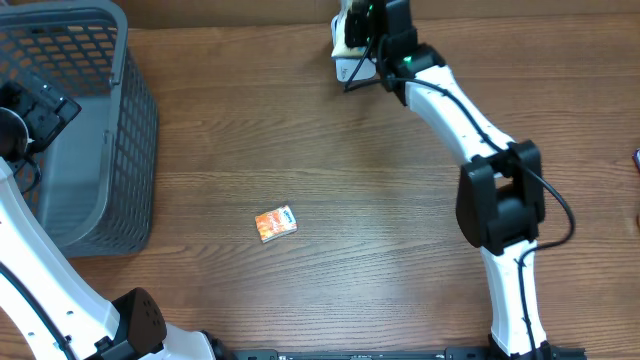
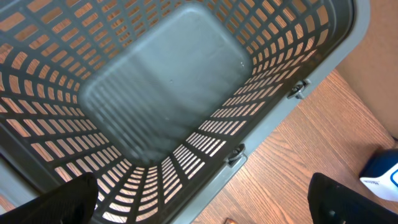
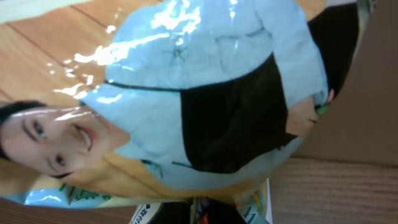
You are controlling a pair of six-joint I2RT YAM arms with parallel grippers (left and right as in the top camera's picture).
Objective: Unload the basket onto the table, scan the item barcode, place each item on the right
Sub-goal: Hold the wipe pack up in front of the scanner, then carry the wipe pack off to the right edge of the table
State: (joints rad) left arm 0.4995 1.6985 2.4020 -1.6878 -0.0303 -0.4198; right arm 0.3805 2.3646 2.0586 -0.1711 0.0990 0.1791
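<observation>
The right arm reaches to the far edge of the surface (image 1: 400, 250), and its right fingers (image 1: 365, 30) are clenched on a glossy packet (image 3: 205, 93). In the right wrist view the packet fills almost the whole frame: its shiny wrapper bears a picture of a smiling person in a light blue top with a black apron, and glare runs across the upper part. No barcode shows on the side facing that camera. From overhead the packet appears pale at the tip of the arm, with something white just below it that is too small to make out. The left fingers (image 2: 62, 199) are spread wide with nothing between them, hanging over the open top of a grey plastic basket (image 1: 130, 130) at the left side of the surface. A blue and white object (image 2: 382, 177) sits at the right edge of the left wrist view, beyond the basket wall. A small orange packet (image 1: 275, 223) lies flat on the bare wood near the middle, well apart from both arms.
</observation>
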